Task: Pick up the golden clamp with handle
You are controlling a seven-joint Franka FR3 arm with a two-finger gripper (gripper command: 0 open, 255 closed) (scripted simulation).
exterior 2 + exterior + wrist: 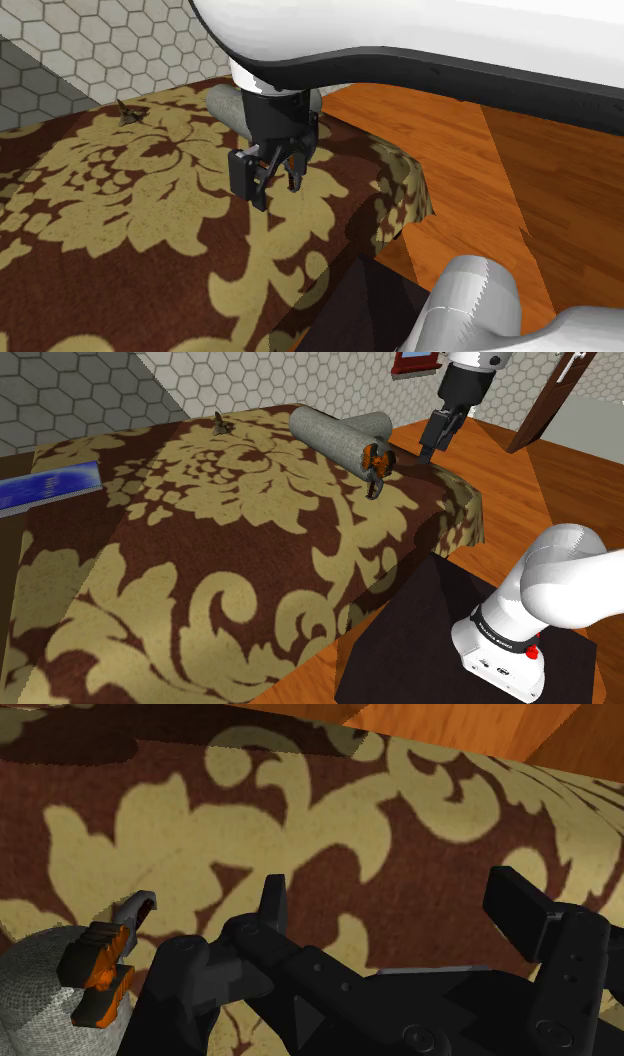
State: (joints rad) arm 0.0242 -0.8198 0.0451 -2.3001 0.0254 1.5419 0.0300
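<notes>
1. Lying near the patterned cloth's (150,582) far edge, the golden-brown clamp (222,422) is seen in the shoulder view, well apart from the gripper (430,450).
2. The same gap is shown in the second exterior view.
3. The fingers (272,899) are seen spread in the wrist view, with nothing pinched.

hexagon-tiled wall (60,392) rises behind orange wooden floor (545,502).
</notes>
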